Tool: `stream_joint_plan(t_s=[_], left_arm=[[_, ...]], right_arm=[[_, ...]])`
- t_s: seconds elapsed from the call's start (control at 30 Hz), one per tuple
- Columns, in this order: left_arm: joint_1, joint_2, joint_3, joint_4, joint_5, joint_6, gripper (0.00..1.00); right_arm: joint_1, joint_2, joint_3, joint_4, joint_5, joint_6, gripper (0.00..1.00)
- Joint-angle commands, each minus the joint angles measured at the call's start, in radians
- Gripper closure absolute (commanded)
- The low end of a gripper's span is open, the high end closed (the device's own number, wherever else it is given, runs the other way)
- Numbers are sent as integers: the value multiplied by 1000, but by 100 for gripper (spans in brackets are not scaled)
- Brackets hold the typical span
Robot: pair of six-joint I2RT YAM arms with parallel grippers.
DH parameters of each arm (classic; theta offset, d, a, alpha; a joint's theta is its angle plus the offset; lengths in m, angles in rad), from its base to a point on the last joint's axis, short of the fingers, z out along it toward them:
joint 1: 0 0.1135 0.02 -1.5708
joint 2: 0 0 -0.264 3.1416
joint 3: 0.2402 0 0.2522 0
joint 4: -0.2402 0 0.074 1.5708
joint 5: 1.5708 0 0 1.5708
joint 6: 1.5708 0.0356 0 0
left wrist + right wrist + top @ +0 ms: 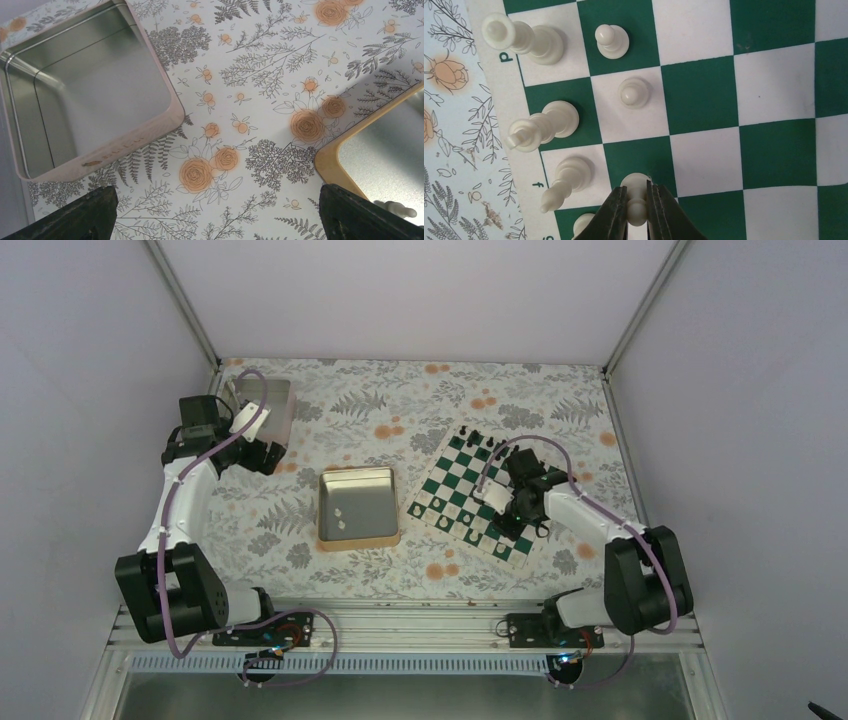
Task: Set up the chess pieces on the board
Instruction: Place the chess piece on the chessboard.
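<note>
The right gripper (636,194) is pinched narrow on a white pawn (634,181) at the edge of a green square of the board (704,100). Just left of the fingers stands a bishop (566,181). Beyond the tips are a second pawn (631,92) and a third pawn (611,40) – king (544,127) and queen (524,37) stand off to the left.

The left gripper (216,192) is spread wide and holds nothing – a pinkish tray (150,135) lies beyond one finger, and a gold-rimmed tin (330,160) beside the other.
</note>
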Motion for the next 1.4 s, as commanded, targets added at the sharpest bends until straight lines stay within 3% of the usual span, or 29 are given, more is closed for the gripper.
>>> stream_joint_plan(t_s=[0.0,1.03,1.37], left_arm=[[3,8,19,-4,28,11,0],[3,13,24,-20,50,21,0],[3,7,24,-21,56,24,0]], right_arm=[[-8,23,-2,20,-22,-12,88],[-8,71,-2,39,-21,-2,81],[-8,-8,79,-68,-43,-19,60]])
